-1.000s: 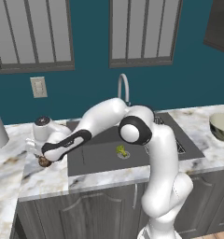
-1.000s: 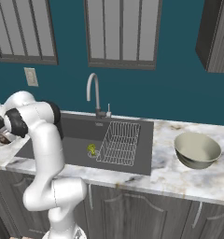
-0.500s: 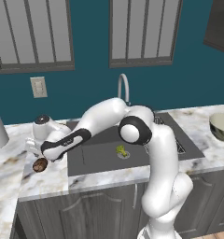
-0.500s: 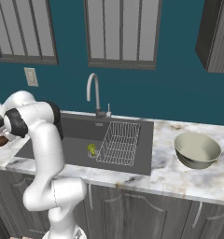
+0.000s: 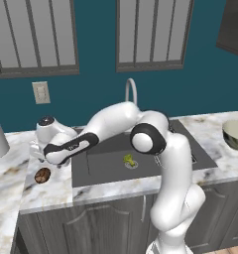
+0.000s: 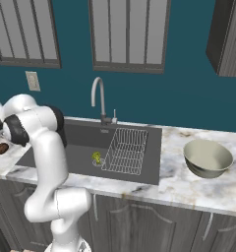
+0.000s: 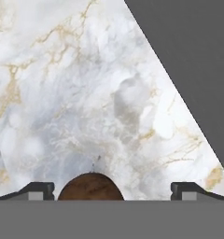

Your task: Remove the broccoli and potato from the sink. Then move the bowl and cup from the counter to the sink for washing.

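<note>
We judge one removal done: the potato (image 5: 42,175) lies on the counter (image 5: 49,191) at the sink's (image 5: 111,168) 9 o'clock beneath our spread, empty gripper (image 7: 112,190), leaving the broccoli (image 5: 129,159) in the basin and the bowl (image 6: 207,157) unmoved.

- Rendered home kitchen.
- White marble surface (image 6: 189,184) with grey and brown veins, over dark grey cabinet doors (image 6: 139,224).
- Dark recessed sink (image 6: 85,147) set in it, curved chrome faucet (image 6: 98,98) behind, wire rack (image 6: 125,157) inside the basin.
- Teal wall (image 6: 179,93) with two shuttered windows (image 6: 127,34), a wall outlet (image 6: 32,81), a dark upper cabinet (image 6: 228,37) at right.
- Food and dishes about: broccoli (image 6: 96,158) in the sink, potato (image 5: 42,175) and bowl (image 6: 207,158) on the surface.
</note>
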Tool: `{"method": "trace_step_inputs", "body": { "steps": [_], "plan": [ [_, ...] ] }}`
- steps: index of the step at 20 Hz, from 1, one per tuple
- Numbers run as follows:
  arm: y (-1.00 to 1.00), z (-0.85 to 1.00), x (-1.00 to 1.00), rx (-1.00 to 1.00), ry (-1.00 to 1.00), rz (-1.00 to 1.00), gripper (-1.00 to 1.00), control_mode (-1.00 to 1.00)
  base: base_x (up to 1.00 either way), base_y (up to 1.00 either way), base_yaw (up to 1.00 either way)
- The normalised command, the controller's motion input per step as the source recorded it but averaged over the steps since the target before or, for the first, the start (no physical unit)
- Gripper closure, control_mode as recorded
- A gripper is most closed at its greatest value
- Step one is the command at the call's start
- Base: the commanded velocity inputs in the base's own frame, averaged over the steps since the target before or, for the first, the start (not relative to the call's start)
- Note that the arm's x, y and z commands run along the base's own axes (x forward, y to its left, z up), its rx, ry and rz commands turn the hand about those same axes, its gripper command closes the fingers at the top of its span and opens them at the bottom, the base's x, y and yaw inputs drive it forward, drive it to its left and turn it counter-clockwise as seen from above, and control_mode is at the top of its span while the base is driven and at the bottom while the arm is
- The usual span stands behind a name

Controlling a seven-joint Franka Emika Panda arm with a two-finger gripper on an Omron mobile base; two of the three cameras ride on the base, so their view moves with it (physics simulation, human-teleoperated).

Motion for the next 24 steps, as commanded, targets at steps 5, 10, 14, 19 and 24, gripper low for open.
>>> {"method": "trace_step_inputs", "body": {
  "steps": [5, 10, 14, 19, 24],
  "plan": [
    [-0.23, 0.24, -0.03, 0.0, 0.01, -0.03, -1.0, -1.0, 0.0, 0.0, 0.0],
    [-0.26, 0.23, -0.07, 0.0, 0.0, -0.02, -1.0, -1.0, 0.0, 0.0, 0.0],
    [-0.28, 0.19, -0.09, 0.0, 0.0, -0.01, -1.0, -1.0, 0.0, 0.0, 0.0],
    [-0.31, 0.15, -0.1, -0.01, 0.0, 0.0, -1.0, -1.0, 0.0, 0.0, 0.0],
    [-0.34, 0.13, -0.14, -0.01, 0.0, 0.06, -1.0, -1.0, 0.0, 0.0, 0.0]
  ]
}}
